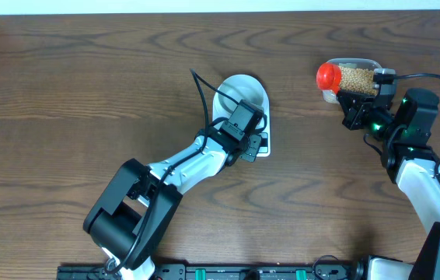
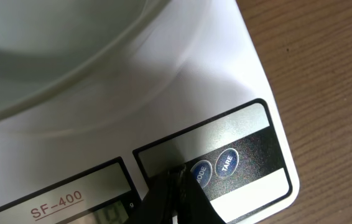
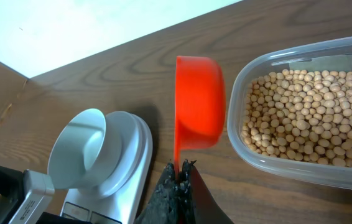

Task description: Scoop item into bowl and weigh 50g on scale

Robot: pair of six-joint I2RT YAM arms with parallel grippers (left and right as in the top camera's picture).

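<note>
The pale bowl (image 1: pixel 239 92) stands empty on the white scale (image 1: pixel 260 148); both also show in the right wrist view, bowl (image 3: pixel 79 149) on scale (image 3: pixel 132 180). My left gripper (image 1: pixel 253 142) is shut, its tip (image 2: pixel 179 176) on the scale's panel beside the MODE button (image 2: pixel 201 173); the display (image 2: pixel 111 211) is lit. My right gripper (image 3: pixel 181 169) is shut on the handle of a red scoop (image 3: pixel 198 109), held empty next to the clear tub of tan beans (image 3: pixel 306 112). From overhead the scoop (image 1: pixel 328 75) hangs at the tub's left end (image 1: pixel 356 78).
A TARE button (image 2: pixel 227 163) sits right of MODE. The white back edge (image 1: pixel 220 6) runs behind the wooden table. A black cable (image 1: pixel 201 97) arcs over the left arm near the bowl.
</note>
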